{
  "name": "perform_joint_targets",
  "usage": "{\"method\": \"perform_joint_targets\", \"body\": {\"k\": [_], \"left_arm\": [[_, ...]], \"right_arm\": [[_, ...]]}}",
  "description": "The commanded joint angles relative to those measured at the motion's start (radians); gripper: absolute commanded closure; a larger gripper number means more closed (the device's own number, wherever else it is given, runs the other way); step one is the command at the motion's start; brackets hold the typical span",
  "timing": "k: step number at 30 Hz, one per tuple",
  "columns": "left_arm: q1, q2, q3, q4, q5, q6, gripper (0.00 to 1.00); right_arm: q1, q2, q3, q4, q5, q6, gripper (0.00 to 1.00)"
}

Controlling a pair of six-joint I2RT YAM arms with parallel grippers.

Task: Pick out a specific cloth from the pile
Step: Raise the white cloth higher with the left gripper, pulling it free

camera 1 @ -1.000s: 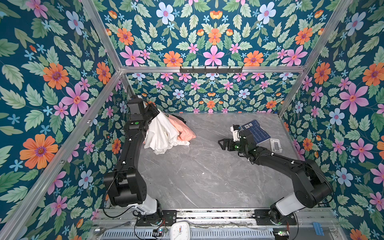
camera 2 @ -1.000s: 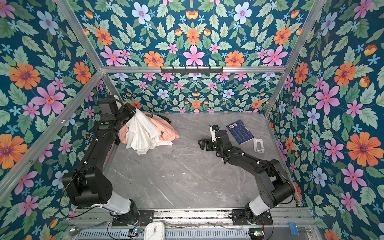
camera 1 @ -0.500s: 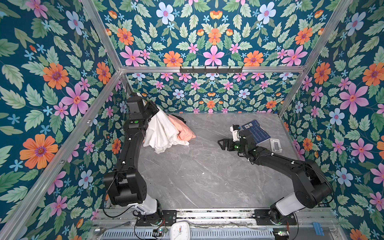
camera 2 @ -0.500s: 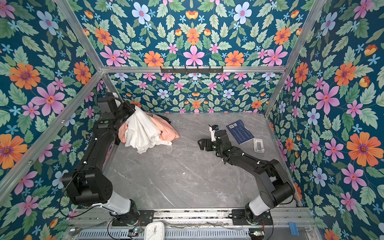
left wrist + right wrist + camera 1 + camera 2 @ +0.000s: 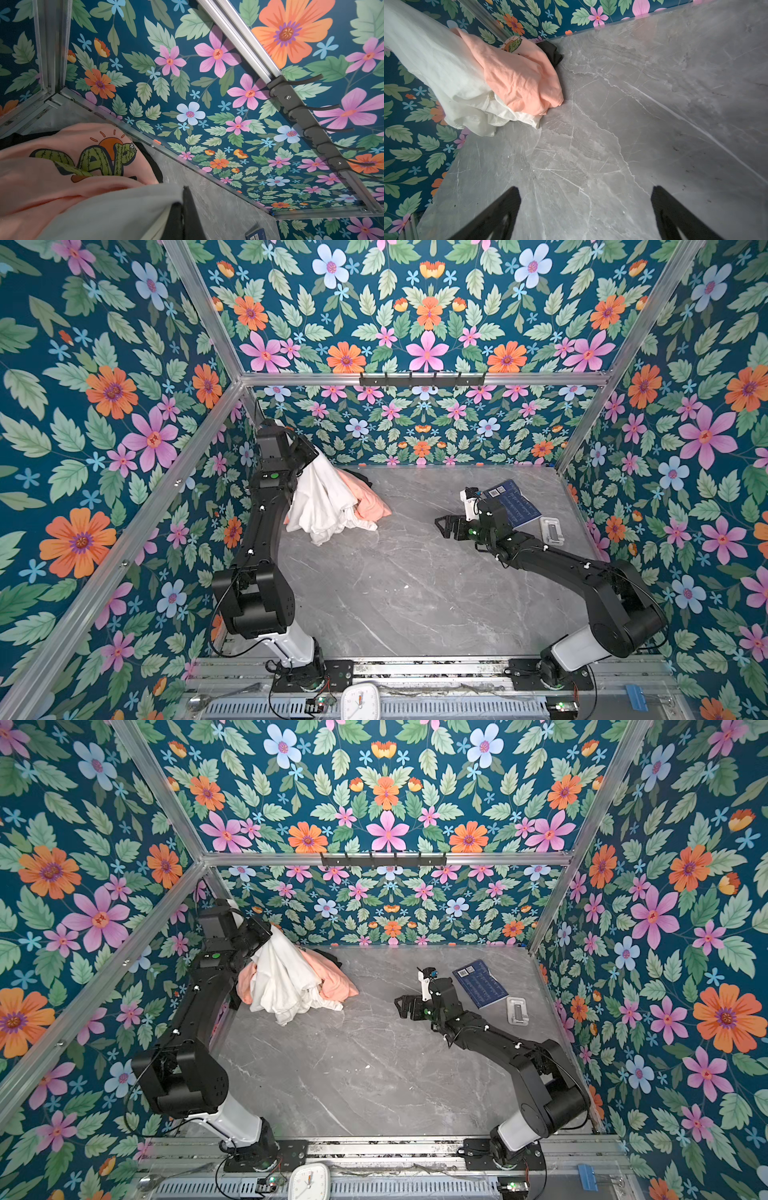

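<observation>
Lettering on the peach-pink T-shirt [image 5: 31,182] in the pile [image 5: 361,506], far left of the tabletop [image 5: 415,593]: green cactus-shaped letters [image 5: 99,159] over an orange sun. Folds hide part of the word; only something like "AY" reads.

Blue book [image 5: 513,506], far right: white barcode label [image 5: 497,492] at its far corner and rows of pale print, all too small to read.

White clock [image 5: 359,701], near edge: dial marks not legible.

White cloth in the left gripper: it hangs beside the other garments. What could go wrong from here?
1. The plain white soft cloth lies against the peach-pink T-shirt with a green print; pulling further might drag that shirt along.
2. The shut left gripper seems to pinch only a small bunch at the top, while the lower folds rest on the grey marble table; the fabric could slip out.
</observation>
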Motion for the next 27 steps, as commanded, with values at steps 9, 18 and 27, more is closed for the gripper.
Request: {"method": "perform_joint_targets", "body": {"k": [9, 18, 27], "left_arm": [[-0.001, 0.033, 0.042, 0.073, -0.016, 0.016, 1.0], [0.0, 0.052, 0.061, 0.069, -0.018, 0.021, 1.0], [0.0, 0.026, 0.079, 0.065, -0.002, 0.017, 1.0]], "right_arm": [[0.0, -0.012, 0.012, -0.01, 0.009, -0.018, 0.01], [0.001, -0.017, 0.008, -0.01, 0.008, -0.017, 0.01], [0.006, -0.025, 0.006, -0.009, 0.006, -0.016, 0.01]]}}
